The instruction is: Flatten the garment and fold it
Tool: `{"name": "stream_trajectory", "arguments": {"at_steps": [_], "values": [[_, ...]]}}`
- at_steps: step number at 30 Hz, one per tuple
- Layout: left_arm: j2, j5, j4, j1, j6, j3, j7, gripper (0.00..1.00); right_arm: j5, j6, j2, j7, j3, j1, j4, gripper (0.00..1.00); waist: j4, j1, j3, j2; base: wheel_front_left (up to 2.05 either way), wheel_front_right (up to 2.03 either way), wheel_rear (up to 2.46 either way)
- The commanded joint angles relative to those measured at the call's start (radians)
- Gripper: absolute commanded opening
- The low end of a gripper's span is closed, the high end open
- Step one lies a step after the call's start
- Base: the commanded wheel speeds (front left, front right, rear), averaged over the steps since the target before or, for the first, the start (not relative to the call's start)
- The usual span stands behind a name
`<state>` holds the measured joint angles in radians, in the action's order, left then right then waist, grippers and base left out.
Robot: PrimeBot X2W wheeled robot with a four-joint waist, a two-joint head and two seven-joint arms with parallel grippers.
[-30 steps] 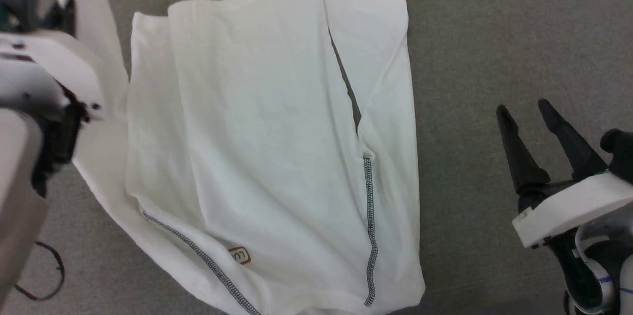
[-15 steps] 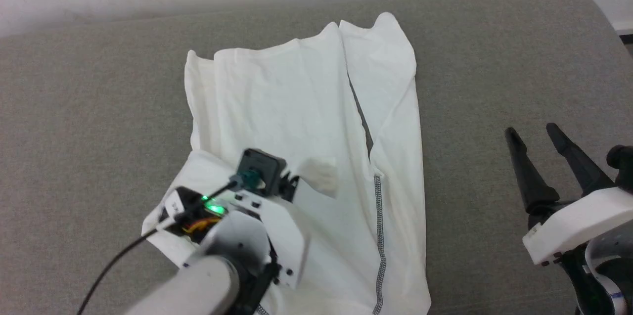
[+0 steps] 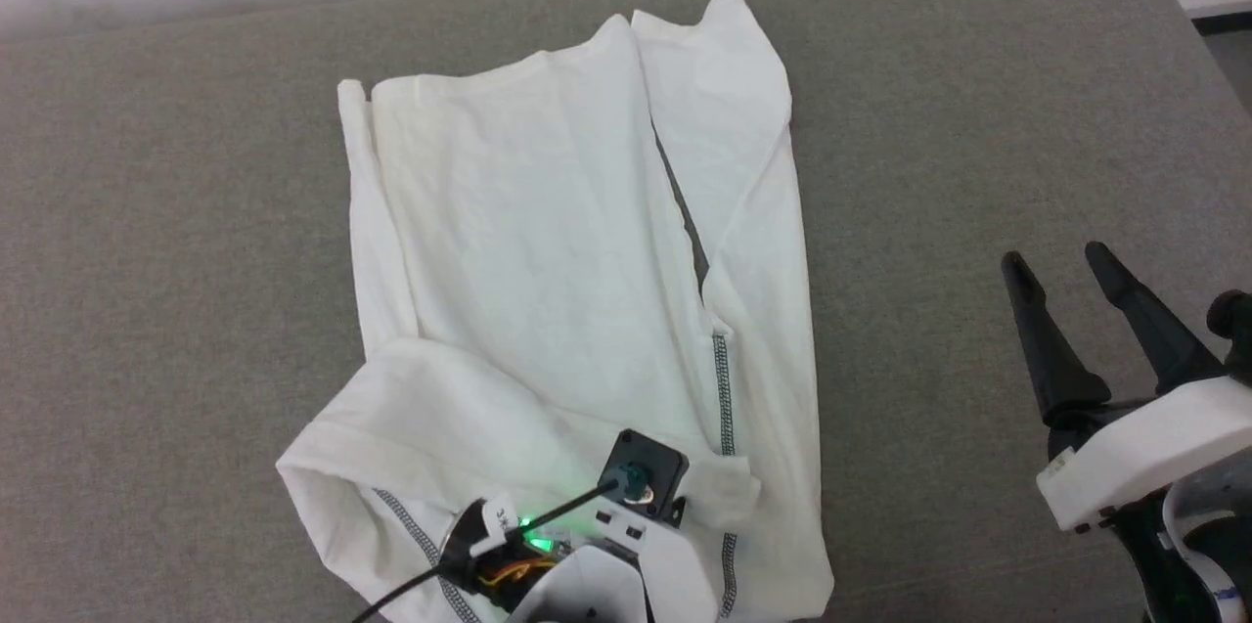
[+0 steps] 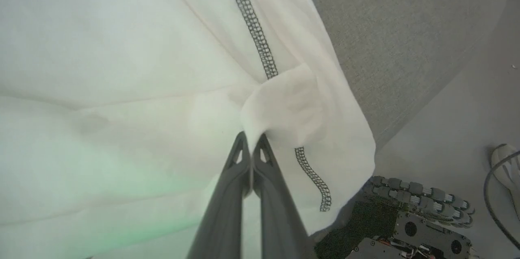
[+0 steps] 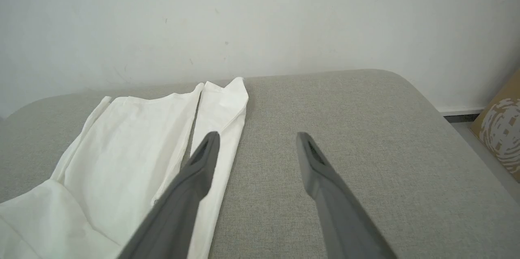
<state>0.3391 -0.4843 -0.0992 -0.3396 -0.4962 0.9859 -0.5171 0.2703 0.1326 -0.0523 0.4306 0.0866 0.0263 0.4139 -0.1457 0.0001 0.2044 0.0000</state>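
Left wrist view, garment (image 4: 122, 47) fold pinched by closed left gripper (image 4: 251, 136), head view, right gripper (image 3: 1054, 256) held spread, empty, at 4 o'clock.

In the left wrist view, the left gripper (image 4: 252, 136) has its fingertips sunk in a bunched fold of the garment (image 4: 122, 68), so you cannot read how much cloth lies between them. The finger bases leave by the bottom edge, and the cloth runs off the top and left edges. A pale rounded object (image 4: 503, 159) is cut by the right edge and cannot be identified. In the head view, the left wrist housing (image 3: 665, 564) covers those fingers and the cloth beneath, and the bottom edge cuts the garment's near end. The right gripper (image 3: 1054, 254) loses its arm to the frame corner. In the right wrist view, a brown patterned object (image 5: 501, 137) is cut by the right edge.
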Motion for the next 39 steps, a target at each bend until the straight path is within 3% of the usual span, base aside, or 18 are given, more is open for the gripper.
{"name": "stream_trajectory", "arguments": {"at_steps": [1,4,6,13,22,33,39], "values": [[-0.006,-0.006,0.02,0.017,0.005,0.008,0.006,0.0,-0.008,-0.002,0.002,-0.001,-0.004,-0.005,0.006,1.0,-0.014,-0.0001,0.025,0.0,0.0,0.0,0.0],[-0.023,-0.049,0.064,0.047,0.034,0.017,0.009,0.0,-0.012,-0.002,0.002,-0.002,-0.004,-0.007,0.007,1.0,-0.017,-0.0001,0.033,0.0,0.0,0.0,0.0],[-0.025,-0.051,0.072,0.051,0.045,0.017,0.03,1.0,-0.012,-0.002,0.002,-0.003,-0.003,-0.007,0.003,1.0,-0.015,-0.0001,0.031,0.0,0.0,0.0,0.0],[-0.015,-0.023,-0.008,0.021,0.054,-0.02,0.139,1.0,0.001,-0.002,0.002,-0.002,0.003,-0.004,-0.028,1.0,0.021,-0.0001,-0.025,0.0,0.0,0.0,0.0],[0.086,0.019,-0.176,-0.034,0.056,-0.155,0.31,1.0,-0.021,-0.002,0.002,0.011,0.018,0.001,-0.073,1.0,0.081,-0.0001,-0.102,0.0,0.0,0.0,0.0],[0.245,0.032,-0.135,0.001,-0.03,-0.417,0.556,1.0,-0.029,-0.002,0.002,-0.015,0.053,0.024,-0.132,1.0,0.117,-0.0001,-0.108,0.0,0.0,0.0,0.0],[0.308,-0.035,-0.073,0.077,-0.063,-0.57,0.661,1.0,-0.03,-0.002,0.002,-0.028,0.081,0.06,-0.202,1.0,0.129,-0.0001,-0.094,0.0,0.0,0.0,0.0]]}}
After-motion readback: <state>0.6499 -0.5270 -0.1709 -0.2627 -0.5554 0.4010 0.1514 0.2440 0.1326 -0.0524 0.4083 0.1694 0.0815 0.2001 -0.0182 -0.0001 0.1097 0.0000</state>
